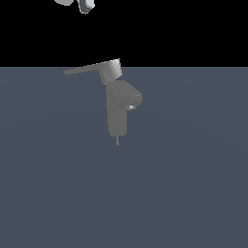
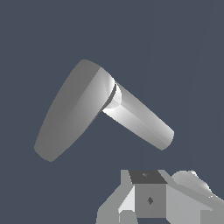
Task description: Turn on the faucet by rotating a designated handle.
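The gripper (image 1: 77, 5) hangs high above the faucet (image 1: 117, 109); its jaw state cannot be determined. The handle (image 1: 87, 69) appears rigid; push near the blade tip.

White-and-grey robot gripper (image 1: 80, 5) cropped at the exterior view's top edge, only its lower tips showing, blocky pale grey finger parts (image 2: 131, 205) in wrist view, jaw spacing unclear
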Controlling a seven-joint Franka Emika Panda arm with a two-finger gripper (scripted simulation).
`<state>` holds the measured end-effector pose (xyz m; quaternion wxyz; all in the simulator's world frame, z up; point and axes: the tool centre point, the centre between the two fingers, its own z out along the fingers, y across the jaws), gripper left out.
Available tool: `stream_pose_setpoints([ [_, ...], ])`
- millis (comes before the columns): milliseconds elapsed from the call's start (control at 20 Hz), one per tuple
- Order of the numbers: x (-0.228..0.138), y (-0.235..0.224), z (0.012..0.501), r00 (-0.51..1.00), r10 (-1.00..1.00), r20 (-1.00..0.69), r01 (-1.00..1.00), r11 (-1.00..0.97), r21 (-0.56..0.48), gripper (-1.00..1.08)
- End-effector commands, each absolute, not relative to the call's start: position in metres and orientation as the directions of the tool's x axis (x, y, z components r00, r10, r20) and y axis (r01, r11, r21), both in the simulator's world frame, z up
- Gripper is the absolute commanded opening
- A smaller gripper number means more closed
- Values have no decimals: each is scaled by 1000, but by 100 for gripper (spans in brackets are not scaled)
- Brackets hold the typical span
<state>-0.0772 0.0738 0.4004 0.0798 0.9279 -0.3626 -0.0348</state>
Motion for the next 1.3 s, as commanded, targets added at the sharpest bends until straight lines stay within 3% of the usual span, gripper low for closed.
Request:
stream_pose_setpoints([
  [0,-66,81,392,700,-714,-2,-702,-690,175,-100],
  [1250,19,156,293,314,-949,-3,-934,-310,175,-100],
])
